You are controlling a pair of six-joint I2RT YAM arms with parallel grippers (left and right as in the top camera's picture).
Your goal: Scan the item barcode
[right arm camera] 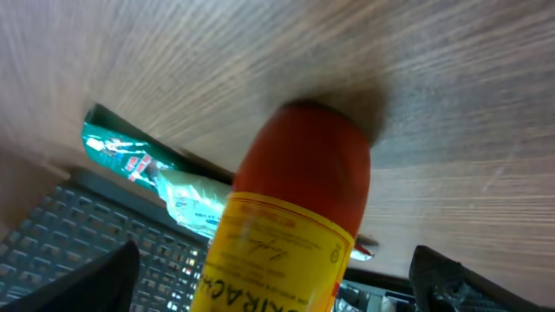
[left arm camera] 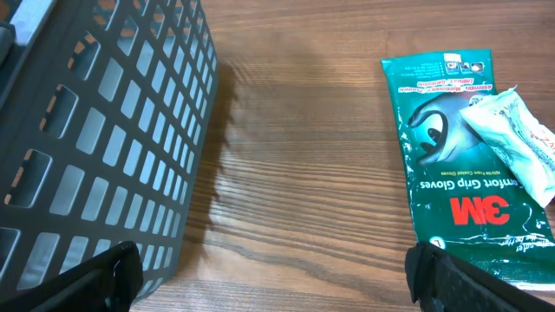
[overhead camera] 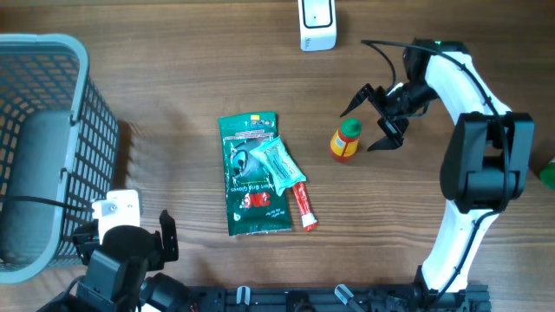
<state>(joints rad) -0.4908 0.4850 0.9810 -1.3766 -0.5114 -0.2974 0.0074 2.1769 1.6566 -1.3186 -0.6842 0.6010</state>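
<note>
Sriracha bottle stands on its base on the wooden table, as far as I can tell. Its long axis is roughly vertical and its green cap is uppermost, leaning a little toward the far side in the overhead view. My right claw is spread wide and holds nothing. The bottle sits just ahead of its fingertips, centred on the gap in the right wrist view, with its yellow label facing the camera. I see no contact with either finger. Beyond the bottle from this claw lie a green glove packet and a small pouch on top of it. My left claw also stands open and empty, with the grey basket just beside one finger and the glove packet ahead of the other.
</note>
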